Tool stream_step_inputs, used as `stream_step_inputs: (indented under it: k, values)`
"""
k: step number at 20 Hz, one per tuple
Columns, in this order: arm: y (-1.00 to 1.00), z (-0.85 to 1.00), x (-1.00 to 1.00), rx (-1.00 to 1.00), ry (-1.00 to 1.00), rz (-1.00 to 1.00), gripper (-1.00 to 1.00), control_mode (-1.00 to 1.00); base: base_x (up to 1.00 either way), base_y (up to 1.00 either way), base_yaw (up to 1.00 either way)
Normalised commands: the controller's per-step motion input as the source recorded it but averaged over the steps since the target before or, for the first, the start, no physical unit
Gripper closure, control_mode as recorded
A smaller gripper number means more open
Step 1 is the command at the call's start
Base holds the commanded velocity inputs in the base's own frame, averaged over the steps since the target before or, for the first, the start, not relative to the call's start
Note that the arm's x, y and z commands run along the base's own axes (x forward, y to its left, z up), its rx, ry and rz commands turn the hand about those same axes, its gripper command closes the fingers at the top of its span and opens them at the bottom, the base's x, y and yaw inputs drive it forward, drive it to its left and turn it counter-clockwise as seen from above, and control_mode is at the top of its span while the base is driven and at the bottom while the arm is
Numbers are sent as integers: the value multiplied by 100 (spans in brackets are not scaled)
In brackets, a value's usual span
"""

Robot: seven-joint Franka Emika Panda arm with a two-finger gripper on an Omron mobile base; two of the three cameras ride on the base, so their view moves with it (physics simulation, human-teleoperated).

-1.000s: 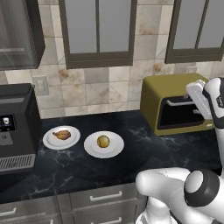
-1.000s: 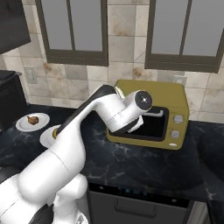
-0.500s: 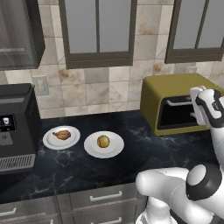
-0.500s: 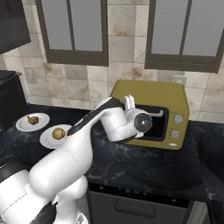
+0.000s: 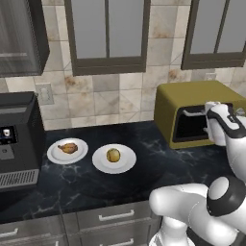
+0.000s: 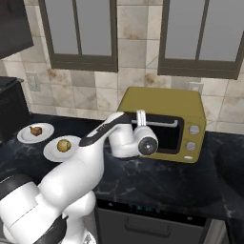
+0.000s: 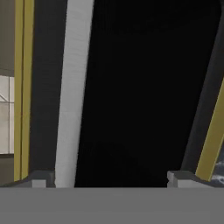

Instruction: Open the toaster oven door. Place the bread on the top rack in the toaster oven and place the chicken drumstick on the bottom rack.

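Observation:
The olive-yellow toaster oven [image 5: 168, 103] [image 6: 162, 97] stands at the right of the black counter. Its dark glass door [image 5: 190, 129] [image 7: 144, 87] is shut, and both racks are hidden behind it. My gripper [image 5: 209, 109] [image 6: 141, 119] [image 7: 111, 179] is open, right up against the door's upper edge. The silver handle [image 7: 74, 87] [image 6: 164, 123] runs between the fingers, close beside one fingertip [image 7: 41, 179]. The bread [image 5: 113, 155] [image 6: 64, 145] and the chicken drumstick [image 5: 68, 147] [image 6: 35, 129] each lie on a white plate to the left.
A black coffee machine [image 5: 17, 139] stands at the counter's far left. The two white plates [image 5: 126, 164] [image 5: 54, 154] sit side by side between it and the oven. Wall cabinets with glass doors [image 5: 105, 33] hang above. Bare counter [image 5: 158, 153] lies before the oven.
My hand has come down from above the oven's front to the handle and moved closer to the door. The gripper stays open. Bread, drumstick and door have not moved.

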Motion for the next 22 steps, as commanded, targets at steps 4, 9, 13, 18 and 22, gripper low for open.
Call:
stream_step_inputs:
  k: [4, 9, 13, 18, 22]
  values:
    - [-1, -4, 16, 0, 0, 0, -100, -100, 0, 0, 0]
    - [0, -3, 0, 0, 0, 0, -100, -100, 0, 0, 0]
    - [0, -17, 2, 0, 0, 0, -100, -100, 0, 0, 0]
    - [0, -23, 18, 0, 0, 0, -100, -100, 0, 0, 0]
    - [0, -22, 22, 0, 0, 0, -100, -100, 0, 0, 0]
